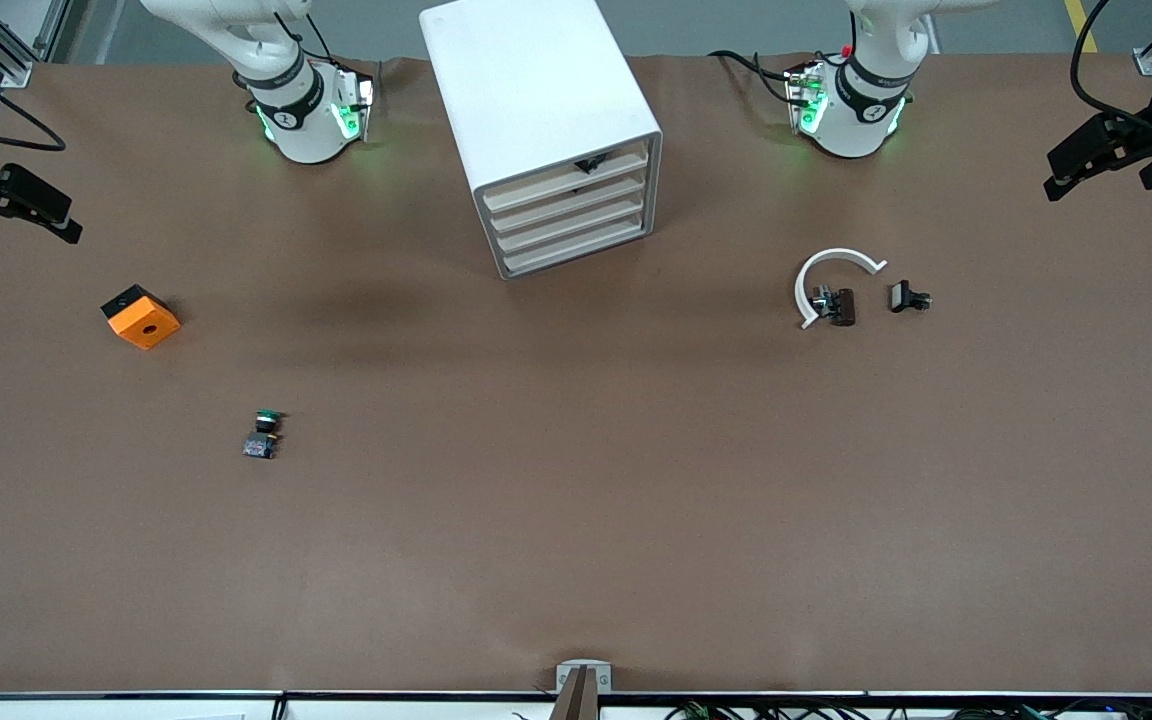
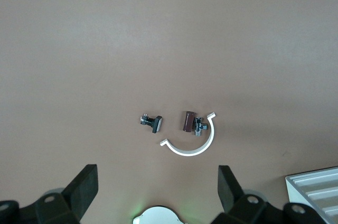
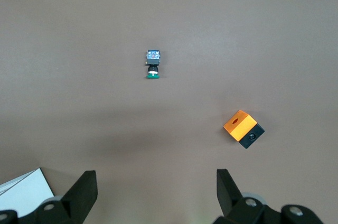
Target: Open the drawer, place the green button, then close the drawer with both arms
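The white cabinet (image 1: 536, 100) stands at the middle of the robots' side of the table. Its four cream-fronted drawers (image 1: 576, 235) are all shut. The button (image 1: 263, 434), with green cap and grey base, lies on the brown table toward the right arm's end, and shows in the right wrist view (image 3: 153, 64). My right gripper (image 1: 31, 225) hangs high over the table between the button and the orange cube, open and empty (image 3: 156, 179). My left gripper (image 1: 1098, 187) hangs high over the white arc and clips, open and empty (image 2: 157, 176).
An orange cube with a hole (image 1: 140, 316) (image 3: 243, 129) lies farther from the front camera than the button. A white arc (image 1: 831, 275) (image 2: 193, 142) and two black clips (image 1: 908, 297) lie toward the left arm's end. A cabinet corner shows in both wrist views (image 2: 317, 184) (image 3: 24, 192).
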`<state>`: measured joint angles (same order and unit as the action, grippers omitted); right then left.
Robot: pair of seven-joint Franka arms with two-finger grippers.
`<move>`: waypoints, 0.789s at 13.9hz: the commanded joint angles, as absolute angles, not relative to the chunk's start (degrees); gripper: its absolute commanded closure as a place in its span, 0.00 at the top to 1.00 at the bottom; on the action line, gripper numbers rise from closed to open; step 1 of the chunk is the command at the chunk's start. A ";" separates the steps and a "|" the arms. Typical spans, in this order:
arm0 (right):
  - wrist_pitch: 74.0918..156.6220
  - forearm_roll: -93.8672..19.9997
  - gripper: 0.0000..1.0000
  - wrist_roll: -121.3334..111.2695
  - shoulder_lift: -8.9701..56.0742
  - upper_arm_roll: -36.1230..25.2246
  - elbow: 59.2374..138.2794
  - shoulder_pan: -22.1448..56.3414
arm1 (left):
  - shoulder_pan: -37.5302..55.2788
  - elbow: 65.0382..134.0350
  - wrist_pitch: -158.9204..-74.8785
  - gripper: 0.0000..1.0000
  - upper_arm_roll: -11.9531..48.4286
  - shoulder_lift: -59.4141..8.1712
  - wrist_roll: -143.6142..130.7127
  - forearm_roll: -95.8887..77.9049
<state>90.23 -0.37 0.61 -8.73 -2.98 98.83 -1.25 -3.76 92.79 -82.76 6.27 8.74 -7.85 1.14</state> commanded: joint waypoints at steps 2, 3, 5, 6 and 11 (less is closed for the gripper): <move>90.35 -0.09 1.00 0.62 -10.02 -2.90 100.02 -1.23 | -3.78 91.06 -81.83 1.00 6.42 6.87 -7.47 1.14; 90.35 -0.09 1.00 0.62 -10.02 -2.90 100.02 -1.23 | -3.78 90.97 -81.91 1.00 6.42 5.81 -7.56 1.23; 90.35 -0.09 1.00 0.79 -9.93 -2.99 99.76 -1.23 | -3.52 87.74 -82.09 1.00 6.33 0.47 -7.73 1.40; 90.35 -0.09 1.00 0.88 -9.76 -2.90 99.15 -1.23 | -3.43 85.37 -82.09 1.00 6.42 -2.87 -7.82 2.19; 89.48 -0.18 1.00 0.62 -8.97 -3.08 97.12 -1.32 | -2.38 84.64 -88.66 1.00 7.82 -11.76 -8.44 2.90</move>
<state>90.30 -0.37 0.62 -8.80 -2.99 98.20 -1.25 -3.30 87.21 -87.02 6.75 -8.07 -7.86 1.79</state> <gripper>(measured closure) 0.000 0.000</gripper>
